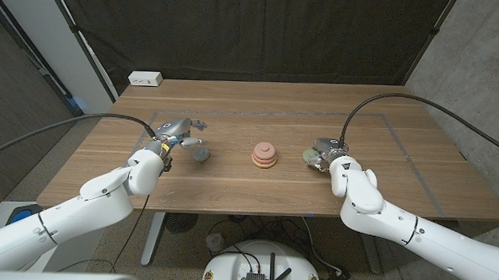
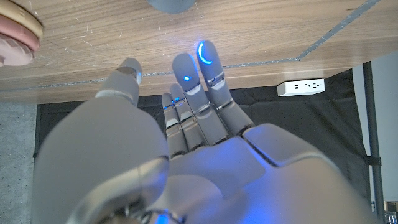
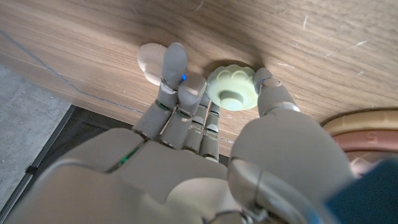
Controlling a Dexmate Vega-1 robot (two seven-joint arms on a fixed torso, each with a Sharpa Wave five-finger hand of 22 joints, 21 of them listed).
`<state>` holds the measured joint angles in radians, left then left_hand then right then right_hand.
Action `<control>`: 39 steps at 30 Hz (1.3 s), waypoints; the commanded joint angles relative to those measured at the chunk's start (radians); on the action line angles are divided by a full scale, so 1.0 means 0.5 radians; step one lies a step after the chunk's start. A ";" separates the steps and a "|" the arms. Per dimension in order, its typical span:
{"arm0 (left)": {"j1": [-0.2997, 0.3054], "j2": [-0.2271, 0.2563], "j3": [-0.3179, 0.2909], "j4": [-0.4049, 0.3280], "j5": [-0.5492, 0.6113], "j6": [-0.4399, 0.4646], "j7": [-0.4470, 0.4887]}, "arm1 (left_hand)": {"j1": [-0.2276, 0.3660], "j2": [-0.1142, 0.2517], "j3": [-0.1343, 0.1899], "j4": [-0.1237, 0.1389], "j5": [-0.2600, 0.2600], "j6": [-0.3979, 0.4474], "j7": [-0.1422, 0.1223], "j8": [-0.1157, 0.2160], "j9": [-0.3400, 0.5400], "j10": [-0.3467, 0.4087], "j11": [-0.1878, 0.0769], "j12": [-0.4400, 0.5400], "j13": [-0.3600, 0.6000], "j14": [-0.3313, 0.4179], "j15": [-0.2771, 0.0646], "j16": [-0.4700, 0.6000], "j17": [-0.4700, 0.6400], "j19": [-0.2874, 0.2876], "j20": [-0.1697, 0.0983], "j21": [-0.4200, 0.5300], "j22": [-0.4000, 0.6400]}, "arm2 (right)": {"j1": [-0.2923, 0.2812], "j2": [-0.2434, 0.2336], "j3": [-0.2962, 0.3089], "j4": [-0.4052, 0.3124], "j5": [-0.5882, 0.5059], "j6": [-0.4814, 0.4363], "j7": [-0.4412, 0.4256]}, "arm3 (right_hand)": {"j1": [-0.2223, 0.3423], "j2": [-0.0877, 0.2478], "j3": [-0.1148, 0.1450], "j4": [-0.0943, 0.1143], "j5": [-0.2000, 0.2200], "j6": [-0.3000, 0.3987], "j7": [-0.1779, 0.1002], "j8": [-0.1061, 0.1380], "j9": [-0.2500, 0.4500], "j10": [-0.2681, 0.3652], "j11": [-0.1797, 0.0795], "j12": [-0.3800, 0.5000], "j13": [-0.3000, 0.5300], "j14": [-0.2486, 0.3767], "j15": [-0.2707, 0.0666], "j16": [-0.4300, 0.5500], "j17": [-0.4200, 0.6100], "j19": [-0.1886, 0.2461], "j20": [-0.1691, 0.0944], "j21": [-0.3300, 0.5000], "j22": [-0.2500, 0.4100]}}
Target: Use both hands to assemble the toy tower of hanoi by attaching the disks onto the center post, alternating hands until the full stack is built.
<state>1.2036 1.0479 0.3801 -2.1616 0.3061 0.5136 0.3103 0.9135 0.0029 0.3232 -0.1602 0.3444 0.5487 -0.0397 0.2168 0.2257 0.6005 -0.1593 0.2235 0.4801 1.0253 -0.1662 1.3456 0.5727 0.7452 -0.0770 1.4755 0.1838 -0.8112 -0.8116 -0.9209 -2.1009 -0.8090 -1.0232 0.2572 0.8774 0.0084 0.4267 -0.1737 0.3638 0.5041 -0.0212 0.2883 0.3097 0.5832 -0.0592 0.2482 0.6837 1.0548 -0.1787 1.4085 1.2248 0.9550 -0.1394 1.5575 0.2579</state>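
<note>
The partly built tower (image 1: 264, 155) stands mid-table with pink and orange disks stacked on it; its edge shows in the left wrist view (image 2: 15, 37) and in the right wrist view (image 3: 367, 134). A dark grey disk (image 1: 201, 155) (image 2: 169, 5) lies on the table just beyond my left hand (image 1: 178, 130) (image 2: 186, 124), whose fingers are apart and hold nothing. My right hand (image 1: 325, 153) (image 3: 211, 124) is at a light green scalloped disk (image 1: 314, 152) (image 3: 231, 88) on the table, pinching it between thumb and fingers. A cream disk (image 3: 149, 62) lies behind those fingers.
A white power strip (image 1: 145, 79) (image 2: 301, 87) sits at the table's far left edge. Grey tape lines (image 1: 401, 138) frame the work area on the wooden table (image 1: 231, 186). A dark curtain hangs behind.
</note>
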 commanded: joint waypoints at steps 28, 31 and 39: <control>0.018 0.005 -0.012 -0.007 -0.010 -0.003 0.015 | -0.012 0.029 0.036 0.000 0.018 0.034 0.006 -0.014 0.006 0.034 -0.005 0.009 0.012 0.003 -0.109 0.014 0.010 0.029 -0.251 -0.003 0.005 | 0.029 -0.130 -0.001 -0.263 -0.113 -0.044 0.066 | 0.091 0.060 0.071 0.023 0.045 0.116 -0.055 0.032 -0.010 0.136 -0.100 -0.002 0.022 0.078 -0.078 0.071 0.011 0.063 -0.156 -0.008 0.038; 0.025 0.005 -0.020 -0.007 -0.014 -0.006 0.022 | -0.012 0.029 0.038 -0.001 0.018 0.038 0.005 -0.012 0.006 0.035 -0.003 0.009 0.012 -0.001 -0.109 0.009 0.005 0.030 -0.251 -0.003 0.005 | 0.023 -0.138 0.015 -0.285 -0.125 -0.031 0.088 | 0.089 0.060 0.074 0.025 0.048 0.118 -0.055 0.032 -0.011 0.138 -0.101 -0.004 0.025 0.080 -0.078 0.074 0.011 0.065 -0.156 -0.009 0.041; 0.038 0.005 -0.036 -0.003 -0.023 -0.017 0.037 | -0.014 0.028 0.043 -0.003 0.019 0.039 0.005 -0.015 0.007 0.039 -0.008 0.008 0.014 0.002 -0.109 0.012 0.008 0.031 -0.252 -0.003 0.004 | -0.024 -0.147 0.075 -0.314 -0.122 0.051 0.080 | 0.082 0.058 0.083 0.027 0.055 0.134 -0.052 0.036 -0.014 0.147 -0.099 -0.008 0.031 0.083 -0.078 0.084 0.011 0.070 -0.157 -0.013 0.047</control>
<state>1.2147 1.0493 0.3722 -2.1648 0.3001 0.5130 0.3201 0.9043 0.0121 0.3371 -0.1575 0.3444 0.5611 -0.0376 0.2089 0.2254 0.6151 -0.1627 0.2235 0.4847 1.0253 -0.1662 1.3456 0.5738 0.7510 -0.0785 1.4756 0.1837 -0.8022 -0.8747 -0.9136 -2.2286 -0.8592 -1.0357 0.2847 0.8892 -0.0034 0.4349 -0.1819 0.3851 0.5184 -0.0073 0.2964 0.2999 0.5885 -0.0541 0.2455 0.6951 1.0850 -0.1913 1.4406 1.2266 0.9821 -0.1486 1.5529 0.2772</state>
